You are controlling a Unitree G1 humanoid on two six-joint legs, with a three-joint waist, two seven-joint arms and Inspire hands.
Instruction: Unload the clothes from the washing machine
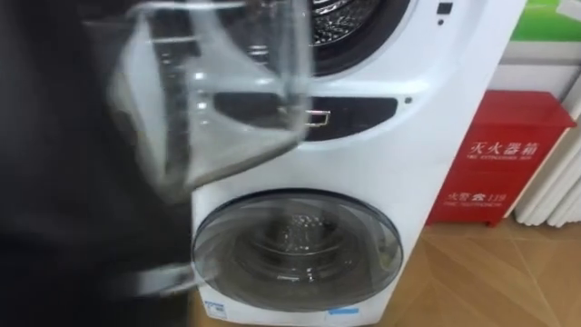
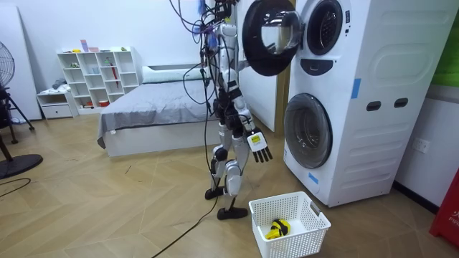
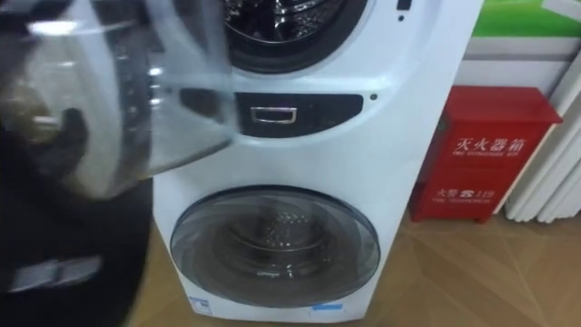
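Note:
I stand facing a white stacked washing machine point(image 2: 358, 100). Its upper round door point(image 1: 209, 91) is swung open to my left, and the glass bowl hangs close before my head. Behind it the upper drum point(image 1: 349, 18) is open, with ribbed metal inside. The lower door point(image 1: 298, 250) is shut over its drum. In the room view my right hand point(image 2: 258, 147) hangs at hip height, fingers straight, holding nothing, a short way from the machine's front. A white laundry basket point(image 2: 308, 215) stands on the floor by my feet with a yellow and black item point(image 2: 278, 228) in it.
A red cabinet point(image 1: 508, 154) stands against the wall right of the machine. Behind me are a bed point(image 2: 154, 115), a white shelf unit point(image 2: 100, 75) and a fan point(image 2: 7, 107) at the room view's left. The floor is wooden.

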